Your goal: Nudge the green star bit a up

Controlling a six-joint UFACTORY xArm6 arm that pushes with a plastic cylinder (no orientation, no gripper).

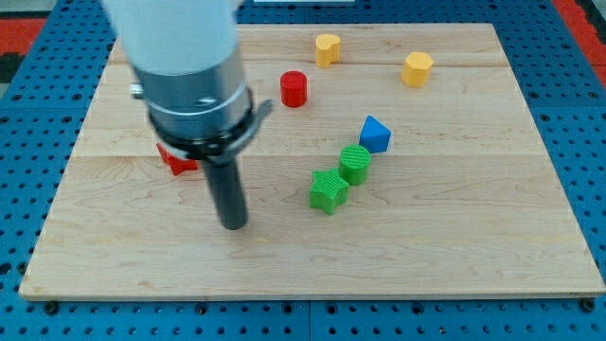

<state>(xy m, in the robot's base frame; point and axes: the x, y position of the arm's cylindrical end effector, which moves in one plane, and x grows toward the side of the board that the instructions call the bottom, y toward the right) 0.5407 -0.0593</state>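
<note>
Occlusion noted: the arm's grey housing [189,85] covers most of a red block [176,159] at left, shape indeterminate. No pincer is fitted; my tip [233,225] rests on the wooden board [454,237], holding nothing, left of the ribbed green star [328,190] and apart from it. A green cylinder [355,163] touches the star's far right. Blue block [375,134], red cylinder [294,89] and two yellow blocks [327,48] [417,68] lie farther.

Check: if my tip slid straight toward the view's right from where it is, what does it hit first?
Probably the green star, right of my tip and slightly higher in the view. Depth is unclear, so it could clip the star's lower edge or pass just below it.
</note>
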